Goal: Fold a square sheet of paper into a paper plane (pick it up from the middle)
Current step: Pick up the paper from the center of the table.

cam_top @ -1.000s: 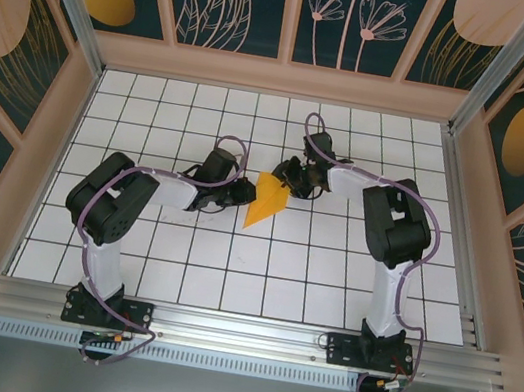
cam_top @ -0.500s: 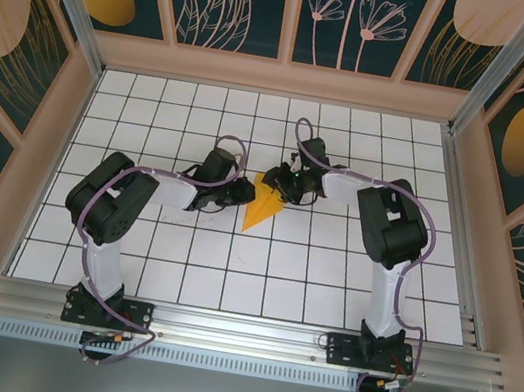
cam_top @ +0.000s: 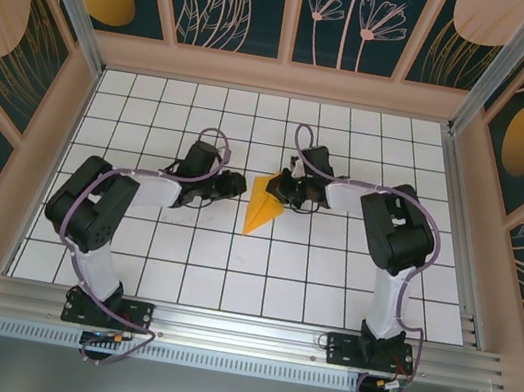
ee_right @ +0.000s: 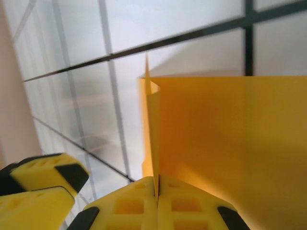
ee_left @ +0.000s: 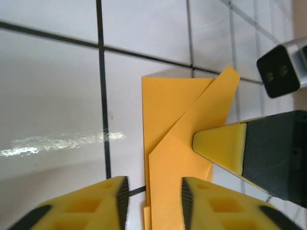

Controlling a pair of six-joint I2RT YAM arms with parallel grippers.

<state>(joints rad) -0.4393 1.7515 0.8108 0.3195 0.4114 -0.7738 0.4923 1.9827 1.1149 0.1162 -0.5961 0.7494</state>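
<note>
The right gripper (cam_top: 281, 187) is shut tight. Its two yellow pads (ee_right: 129, 201) press together and pinch one edge of the orange-yellow paper (ee_right: 230, 143). From that gripper's own camera, the paper stands up right in front of the pads, and its folded edge curls a little just above them.

The left gripper (cam_top: 235, 184) is partly open, with a gap between its yellow pads (ee_left: 108, 199). It holds nothing. The paper (ee_left: 168, 120) lies just ahead of this gripper on the white table (cam_top: 330, 269) with black lines. The near end of the paper lies beyond the gap between the pads. A folded flap slants across the paper, and the tip of the right gripper (ee_left: 216, 146) pokes in from the side and sits on it.

From above, the paper (cam_top: 261, 208) is a pointed shape between the two grippers, with its point toward the arm bases.
</note>
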